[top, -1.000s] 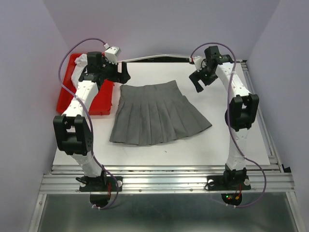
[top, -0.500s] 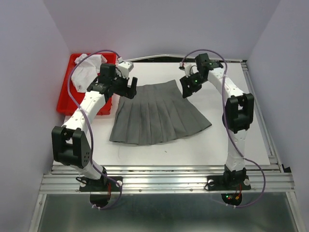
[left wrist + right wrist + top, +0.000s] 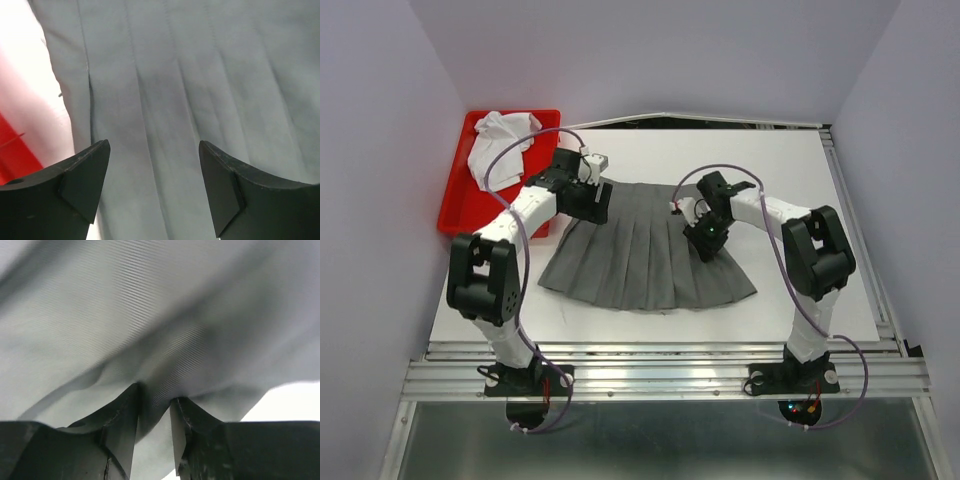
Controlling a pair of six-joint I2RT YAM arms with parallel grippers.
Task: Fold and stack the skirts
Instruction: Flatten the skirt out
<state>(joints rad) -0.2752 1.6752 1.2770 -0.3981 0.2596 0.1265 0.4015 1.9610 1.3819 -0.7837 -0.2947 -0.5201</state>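
Grey skirt [image 3: 640, 260] lies spread on the worktop [image 3: 800, 170], white skirt [image 3: 498, 140] bunched in the red tray [image 3: 455, 215]. Left jaws gape above the grey pleats. Right jaws pinch a grey fold.

The pleated skirt [image 3: 645, 250] was dark grey, its long pleats reading as lengthwise bands of lighter and darker grey; in the right wrist view its cloth showed fine parallel lines. Left of it, the plastic tray [image 3: 460, 215] was bright red and the crumpled skirt [image 3: 498, 140] inside plain white. The table [image 3: 770, 160] beneath was white. The left arm [image 3: 525, 205] and right arm [image 3: 765, 208] over the pleated skirt were white with black joints, the left gripper [image 3: 152, 150] and right gripper [image 3: 154, 402] black, the cables [image 3: 718, 167] purple.
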